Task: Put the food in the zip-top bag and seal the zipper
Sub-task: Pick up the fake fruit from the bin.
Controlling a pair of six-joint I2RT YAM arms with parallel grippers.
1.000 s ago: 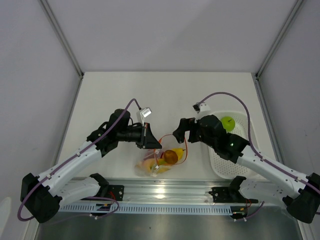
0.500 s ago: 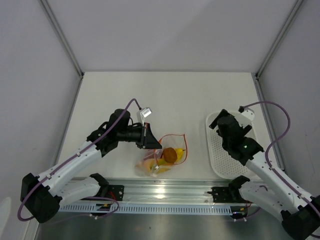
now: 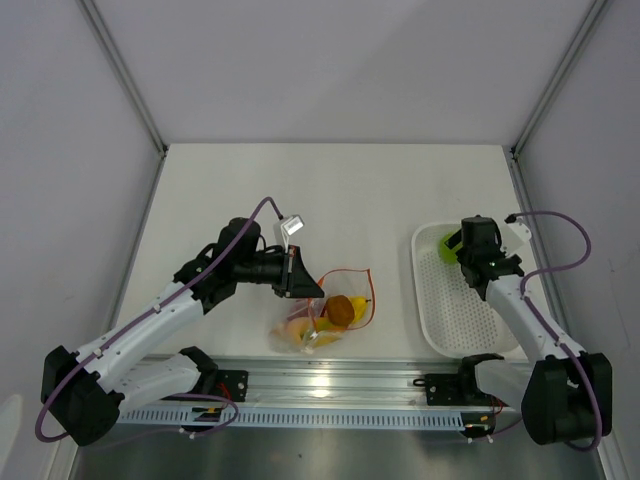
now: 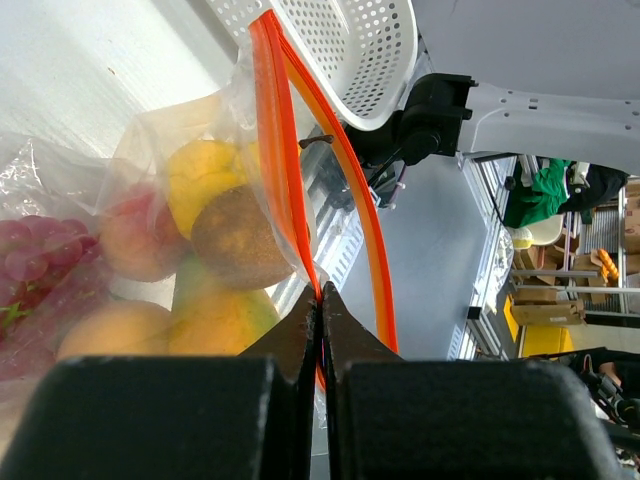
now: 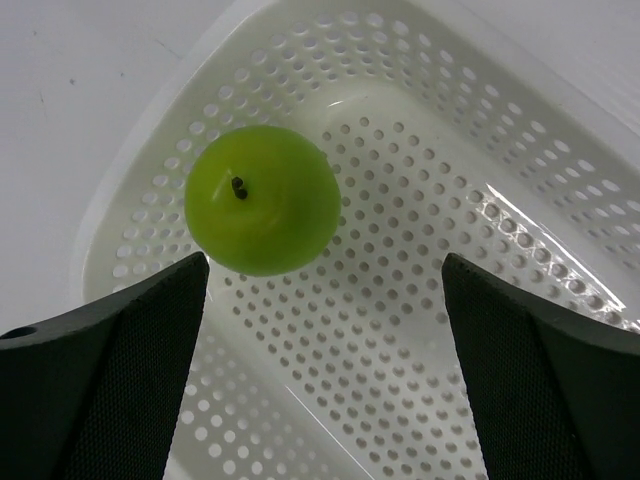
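Zip-top bag [image 3: 322, 318] holding food [image 3: 340, 310] at front centre, tray [image 3: 455, 315] to its right (one fruit [image 5: 262, 200] inside)

A white tabletop [image 3: 330, 190] is boxed in on three sides by plain grey walls [image 3: 330, 60], joined at the corners by slim metal posts [image 3: 122, 75]. A ribbed aluminium rail [image 3: 330, 385] runs along the near edge. The light is soft and even. Beyond the tabletop, the left wrist view shows a grey floor [image 4: 440, 250] and cardboard boxes [image 4: 630, 215].

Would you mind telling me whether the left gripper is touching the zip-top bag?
Touching. The left wrist view shows the left gripper shut on the zip-top bag at its orange-red zipper.
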